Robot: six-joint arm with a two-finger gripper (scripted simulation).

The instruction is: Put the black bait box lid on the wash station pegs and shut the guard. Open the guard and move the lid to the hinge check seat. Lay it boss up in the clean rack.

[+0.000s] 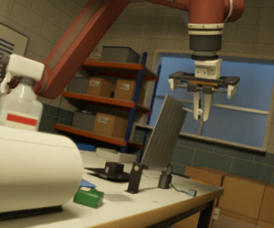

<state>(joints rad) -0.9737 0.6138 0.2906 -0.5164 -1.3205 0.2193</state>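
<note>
The black bait box lid (112, 171) lies flat on the table behind the white cylinder, just clear of its right end. A raised boss stands up on its top. The grey guard panel (164, 137) stands tilted open behind it. Two short black posts (135, 178) (165, 176) rise from the table near the guard's foot. My gripper (201, 117) hangs high above the table, right of the guard's top edge and well apart from the lid. Its fingers are closed together and it holds nothing.
A large white cylinder (25, 174) fills the near left, with a spray bottle (19, 97) behind it. A green block (88, 197) lies by the cylinder. Shelves with boxes (106, 101) stand behind the table. Cardboard boxes (243, 194) sit right of the table's edge.
</note>
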